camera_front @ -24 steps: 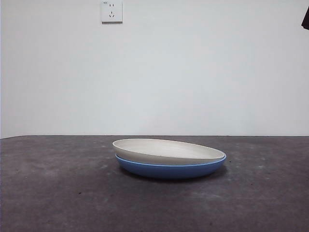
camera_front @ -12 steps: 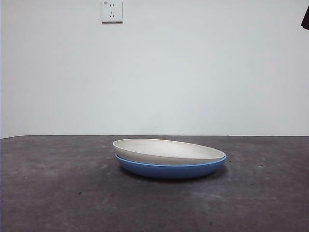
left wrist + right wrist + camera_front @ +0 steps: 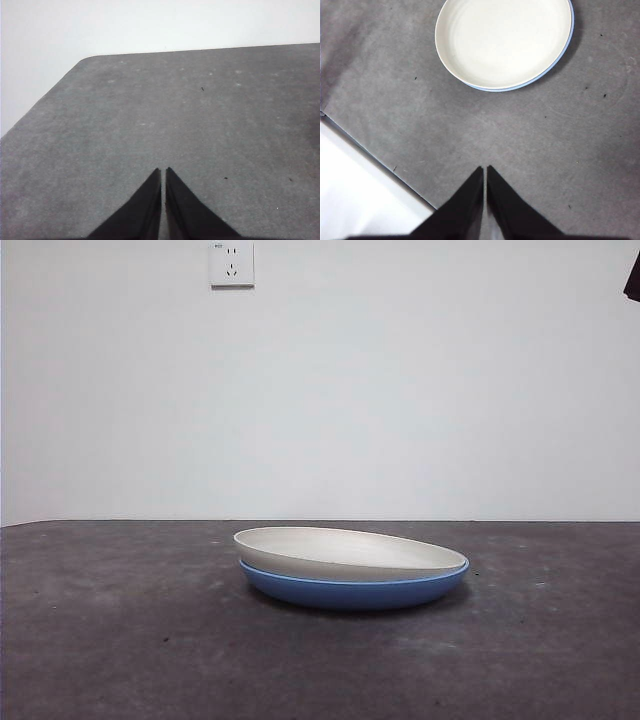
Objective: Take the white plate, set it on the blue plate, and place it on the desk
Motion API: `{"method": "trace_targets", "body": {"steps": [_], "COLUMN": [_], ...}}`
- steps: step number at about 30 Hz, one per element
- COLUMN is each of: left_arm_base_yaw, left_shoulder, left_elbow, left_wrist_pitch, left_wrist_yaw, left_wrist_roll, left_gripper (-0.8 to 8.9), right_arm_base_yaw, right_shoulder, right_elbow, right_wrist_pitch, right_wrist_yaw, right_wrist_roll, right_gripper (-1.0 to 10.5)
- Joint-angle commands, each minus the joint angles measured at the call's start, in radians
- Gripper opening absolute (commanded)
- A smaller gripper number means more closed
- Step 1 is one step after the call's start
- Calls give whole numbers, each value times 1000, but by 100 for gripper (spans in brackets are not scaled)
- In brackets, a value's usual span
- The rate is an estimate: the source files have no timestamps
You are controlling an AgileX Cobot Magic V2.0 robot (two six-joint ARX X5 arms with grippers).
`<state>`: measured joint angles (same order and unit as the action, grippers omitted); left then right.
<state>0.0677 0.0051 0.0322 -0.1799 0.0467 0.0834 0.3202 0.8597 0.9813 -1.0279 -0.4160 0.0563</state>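
Observation:
The white plate (image 3: 350, 553) lies slightly tilted inside the blue plate (image 3: 350, 592) on the dark grey desk (image 3: 120, 640). From the right wrist view, the white plate (image 3: 504, 40) covers nearly all of the blue plate (image 3: 559, 59), which shows only as a thin rim. My right gripper (image 3: 484, 170) hangs shut well above the desk (image 3: 570, 150), apart from the plates and holding nothing. My left gripper (image 3: 163, 171) is shut over bare desk (image 3: 200, 125), with no plate in its view.
A white wall with a socket (image 3: 231, 263) stands behind the desk. A black arm tip (image 3: 632, 280) shows at the front view's top right corner. The desk's edge (image 3: 380, 167) runs close to the right gripper.

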Motion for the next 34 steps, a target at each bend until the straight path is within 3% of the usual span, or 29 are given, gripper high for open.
{"method": "trace_targets", "body": {"steps": [1, 4, 9, 14, 20, 34], "left_arm_base_yaw": [1, 1, 1, 1, 1, 1], "left_shoulder": [-2, -2, -2, -2, -2, -2], "left_elbow": [-21, -21, -21, -21, -21, -21], "left_wrist_pitch": [-7, -7, -7, -7, -7, -7], "left_wrist_yaw": [-3, -3, -3, -3, -3, -3], "left_wrist_roll": [-11, -11, -11, -11, -11, -11], "left_gripper": [16, 15, 16, 15, 16, 16], "right_arm_base_yaw": [5, -13, -129, -287, -385, -422], "right_shoulder": [8, -16, -111, -279, -475, -817], "right_elbow": [15, 15, 14, -35, -217, -778], "right_wrist_pitch": [10, 8, 37, 198, 417, 943], "right_wrist_yaw": [-2, 2, -3, 29, 32, 37], "right_wrist_roll": [-14, -24, -64, -97, -101, 36], "right_gripper": [6, 6, 6, 6, 6, 6]}}
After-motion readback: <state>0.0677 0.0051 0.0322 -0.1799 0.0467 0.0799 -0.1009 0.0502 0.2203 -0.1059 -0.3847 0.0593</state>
